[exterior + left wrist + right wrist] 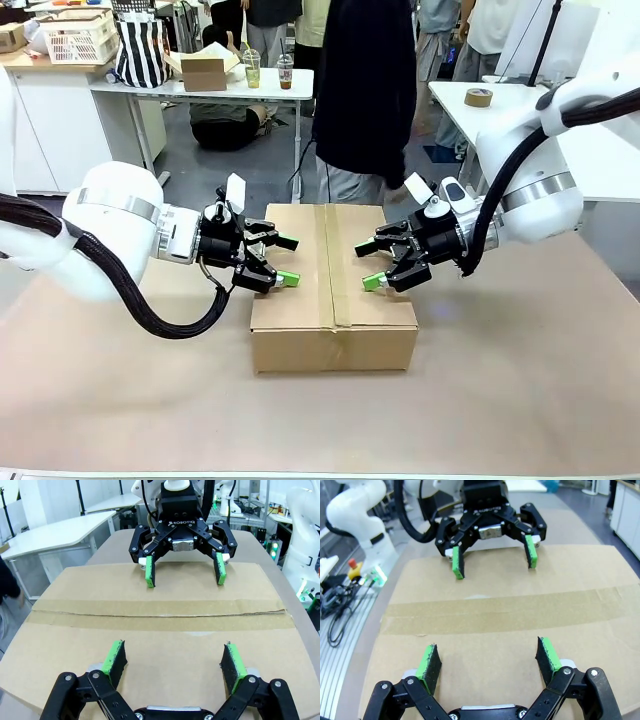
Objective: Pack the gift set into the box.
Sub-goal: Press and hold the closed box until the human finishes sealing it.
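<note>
- Table (520,390): its surface lies under both claws and looks smooth. If one claw pushes harder than the other, I think the box (300,345) can slide or turn away from that claw.
- Box: it stands closed between and below the two claws, with the flaps down, so I cannot tell what is inside. The biggest risk, in my judgement, is that nothing can go in while the top is shut. A push from above can also dent the cardboard, because it may be hollow under the flaps.
- Left claw (289,260): it is wide open and holds nothing, with its tips over the left half of the box. Whether they touch the cardboard, I cannot tell.
- Right claw (366,267): it is also wide open and empty, over the right half of the top, directly facing the left claw. If both advance toward the middle, they can hit each other.
- Tape strip (338,270): it covers the seam, midway between the left claw and the right claw. A finger that tries to lift a flap there can slip or tear the cardboard.
- Pads (116,660): these green ones of the left claw have no edge to grip on the flat top, so closing probably catches only air.
</note>
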`<state>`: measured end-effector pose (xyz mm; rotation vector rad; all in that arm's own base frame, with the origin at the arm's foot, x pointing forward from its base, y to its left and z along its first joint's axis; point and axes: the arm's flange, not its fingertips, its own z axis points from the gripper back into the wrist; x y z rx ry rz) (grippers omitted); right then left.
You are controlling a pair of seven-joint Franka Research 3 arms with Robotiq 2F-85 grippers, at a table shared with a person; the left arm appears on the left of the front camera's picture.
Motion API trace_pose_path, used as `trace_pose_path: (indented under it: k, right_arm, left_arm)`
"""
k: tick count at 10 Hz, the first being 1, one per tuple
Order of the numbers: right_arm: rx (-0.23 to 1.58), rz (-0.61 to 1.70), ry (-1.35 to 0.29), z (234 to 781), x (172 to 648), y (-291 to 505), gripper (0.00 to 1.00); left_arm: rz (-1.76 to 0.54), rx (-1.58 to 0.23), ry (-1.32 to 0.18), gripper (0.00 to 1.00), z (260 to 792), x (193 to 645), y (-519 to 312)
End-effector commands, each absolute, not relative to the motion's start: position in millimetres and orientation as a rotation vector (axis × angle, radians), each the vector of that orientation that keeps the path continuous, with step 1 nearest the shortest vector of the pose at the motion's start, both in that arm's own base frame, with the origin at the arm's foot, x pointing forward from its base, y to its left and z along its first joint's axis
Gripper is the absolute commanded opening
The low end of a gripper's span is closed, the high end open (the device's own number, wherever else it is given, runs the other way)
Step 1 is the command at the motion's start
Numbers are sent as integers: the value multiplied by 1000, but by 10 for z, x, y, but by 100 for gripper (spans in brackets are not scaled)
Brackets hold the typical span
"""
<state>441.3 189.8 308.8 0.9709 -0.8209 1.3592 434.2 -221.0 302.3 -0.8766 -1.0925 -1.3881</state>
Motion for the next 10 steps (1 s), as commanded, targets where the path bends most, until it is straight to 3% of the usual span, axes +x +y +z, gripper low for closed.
trace_pose_path:
  k: [1,10]
  right_arm:
    - [970,1355,-816,3065,4409,1899,100]
    - [970,1355,-816,3065,4409,1899,100]
  left_arm:
    - [-1390,-881,-1091,100,2998,4333,-2210]
    - [-1390,-881,-1091,100,2998,4333,-2210]
